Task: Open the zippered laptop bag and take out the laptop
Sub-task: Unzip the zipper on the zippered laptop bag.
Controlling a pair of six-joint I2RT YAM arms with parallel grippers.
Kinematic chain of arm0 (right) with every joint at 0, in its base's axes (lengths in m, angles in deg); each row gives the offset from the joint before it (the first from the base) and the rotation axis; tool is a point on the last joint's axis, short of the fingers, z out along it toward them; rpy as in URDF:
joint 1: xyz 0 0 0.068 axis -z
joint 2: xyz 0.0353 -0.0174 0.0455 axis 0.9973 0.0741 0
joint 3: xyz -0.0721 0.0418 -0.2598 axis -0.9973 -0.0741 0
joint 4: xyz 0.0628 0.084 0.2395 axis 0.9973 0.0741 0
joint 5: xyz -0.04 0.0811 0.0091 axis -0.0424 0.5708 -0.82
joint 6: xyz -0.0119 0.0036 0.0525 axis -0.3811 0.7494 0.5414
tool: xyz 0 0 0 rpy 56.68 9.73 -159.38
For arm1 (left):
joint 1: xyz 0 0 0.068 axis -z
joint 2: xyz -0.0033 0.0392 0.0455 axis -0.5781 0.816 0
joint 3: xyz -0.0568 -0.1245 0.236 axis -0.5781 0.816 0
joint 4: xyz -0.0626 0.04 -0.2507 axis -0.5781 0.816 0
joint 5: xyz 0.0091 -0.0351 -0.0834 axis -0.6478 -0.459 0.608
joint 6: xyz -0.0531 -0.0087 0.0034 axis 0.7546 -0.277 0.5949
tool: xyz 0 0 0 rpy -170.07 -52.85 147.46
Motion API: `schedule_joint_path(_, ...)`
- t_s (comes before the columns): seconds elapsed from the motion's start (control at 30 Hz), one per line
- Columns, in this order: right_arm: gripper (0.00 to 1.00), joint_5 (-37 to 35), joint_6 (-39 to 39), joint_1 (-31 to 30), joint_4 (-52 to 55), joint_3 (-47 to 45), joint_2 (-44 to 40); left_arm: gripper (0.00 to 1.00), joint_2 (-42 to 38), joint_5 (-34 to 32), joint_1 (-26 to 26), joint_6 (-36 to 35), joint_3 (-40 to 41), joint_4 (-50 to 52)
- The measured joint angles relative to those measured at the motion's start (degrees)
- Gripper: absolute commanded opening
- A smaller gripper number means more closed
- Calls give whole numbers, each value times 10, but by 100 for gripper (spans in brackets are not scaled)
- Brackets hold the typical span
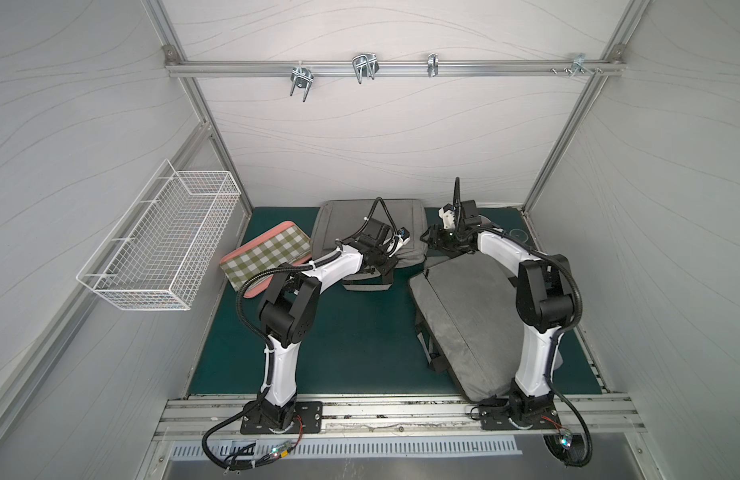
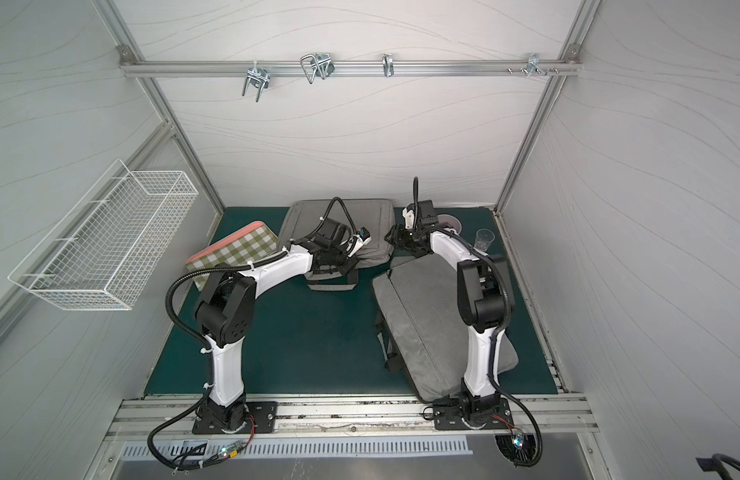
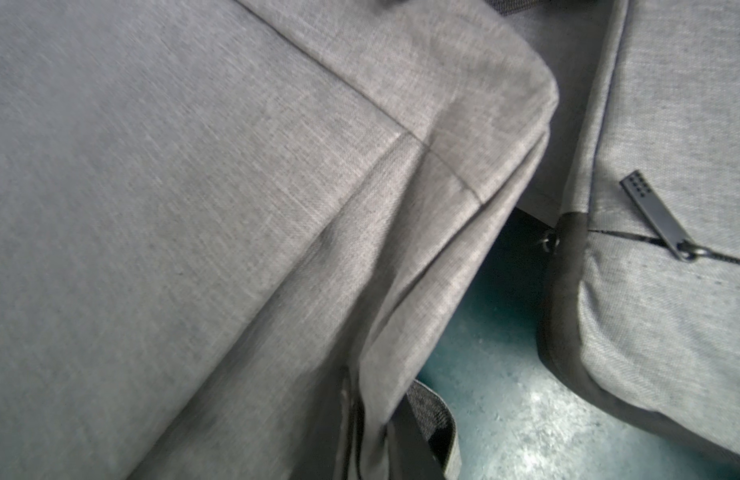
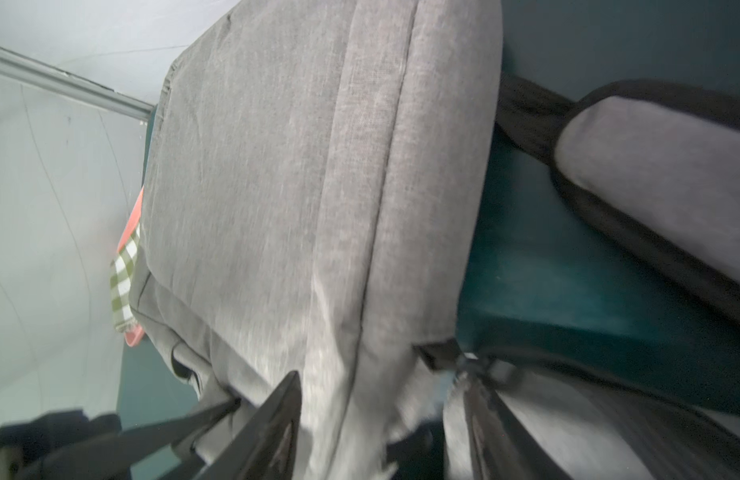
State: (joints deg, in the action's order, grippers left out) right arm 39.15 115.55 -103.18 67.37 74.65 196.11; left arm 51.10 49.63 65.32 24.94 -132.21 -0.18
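The grey laptop bag (image 1: 331, 224) lies flat at the far middle of the green mat (image 1: 351, 340). My left gripper (image 1: 384, 269) sits low over the bag's near edge, with its jaws nearly shut. My right gripper (image 1: 424, 239) is at the bag's right edge. In the right wrist view its fingers (image 4: 277, 415) stand apart with the bag's corner fabric between them. A second grey bag (image 1: 455, 316) lies just beside, under my right arm, with a dark zipper pull (image 3: 655, 216) resting on it. A checked tray (image 1: 264, 257) lies against the laptop bag's left side.
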Motion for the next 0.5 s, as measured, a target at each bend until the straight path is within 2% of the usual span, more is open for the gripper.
schedule_joint_path(0.1, 47, 3, 19, -4, -2, 12, 19, 18, -4, 0, -2, 0, 0, 3)
schedule_joint_path(0.33, 11, 19, 55, -8, -8, 16, 28, 22, -7, -9, -5, 5, 0, 11)
schedule_joint_path(0.5, 1, 21, 78, -14, -5, 16, 28, 29, -26, -34, -12, 25, 0, 31)
